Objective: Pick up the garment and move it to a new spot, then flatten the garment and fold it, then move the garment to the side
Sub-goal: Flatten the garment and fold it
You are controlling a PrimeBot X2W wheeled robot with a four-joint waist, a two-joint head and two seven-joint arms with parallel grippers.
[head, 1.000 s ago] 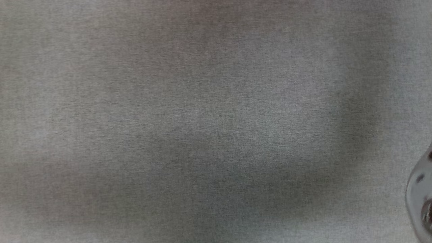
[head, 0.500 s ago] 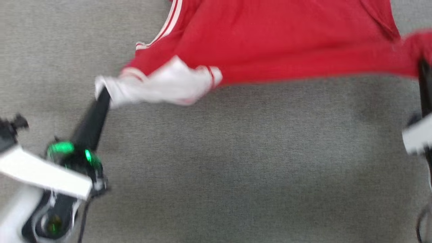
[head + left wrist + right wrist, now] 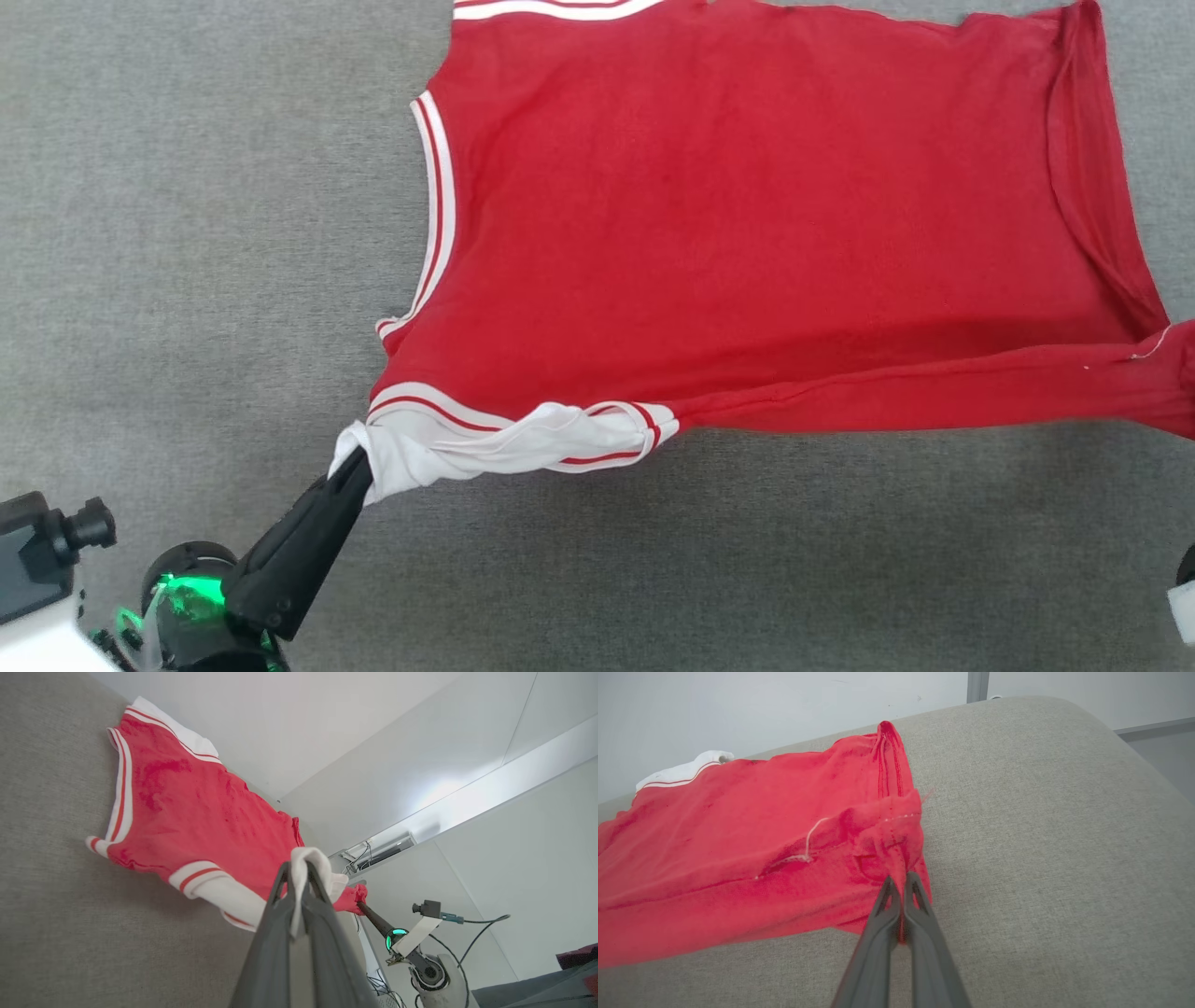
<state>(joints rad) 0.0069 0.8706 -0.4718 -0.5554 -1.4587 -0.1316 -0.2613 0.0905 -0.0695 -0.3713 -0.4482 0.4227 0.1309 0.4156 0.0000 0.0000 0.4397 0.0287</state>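
Grey woven surface [image 3: 187, 233] bears the red white-sleeved jersey T-shirt [image 3: 747, 233]; left gripper [image 3: 350, 467] clamping its sleeve [image 3: 485, 443] and right gripper [image 3: 901, 882] clamping its hem [image 3: 887, 830] should lower the near edge taut.

Surface is grey woven upholstery [image 3: 168, 233], padded, with a rounded edge [image 3: 1087, 732] at the far right. Plain white wall [image 3: 738, 704] behind it, with a grey vertical strip [image 3: 978, 685] set in. Pale wall panels [image 3: 420, 742] carry a bright glare band [image 3: 472, 798]. Light is even, shadows soft.
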